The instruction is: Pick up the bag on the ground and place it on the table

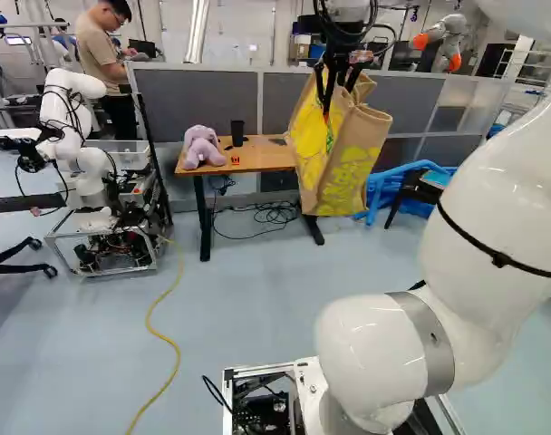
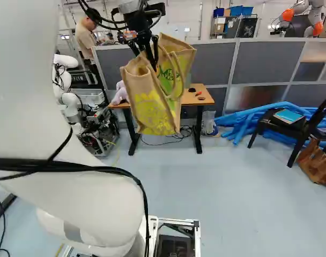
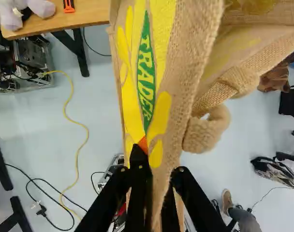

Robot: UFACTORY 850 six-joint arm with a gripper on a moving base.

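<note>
Claw (image 3: 159, 162) is closed on the bag (image 1: 343, 149), pinching the fabric of one upper side wall, with one finger on each face; you've got it hanging in the air at 12 o'clock from the base, on the near side of the table (image 1: 257, 159). Table sits around 12 too, a touch toward 11. Handling, my read: coarse woven stuff, soft but boxy enough to keep its shape, light if nothing's inside. Rough weave should resist slipping; nothing fragile about the shell. Single-wall pinch lets it swing and twist, so move slowly and get the base above the tabletop before you go over. If you need to regrip, take both handles together for a straighter hang; one handle loop (image 3: 207, 130) dangles loose beside the claw and could snag. Containers: bag is open-topped, contents unseen, so treat weight as unknown. Dark cup (image 1: 237, 133) stands on the table by the plush toy (image 1: 203, 148); can't see into it, and a swinging bag could knock it over. Brown bag (image 2: 316, 163) lies on the floor at 2 o'clock by the chair (image 2: 291, 126), contents unclear.
</note>
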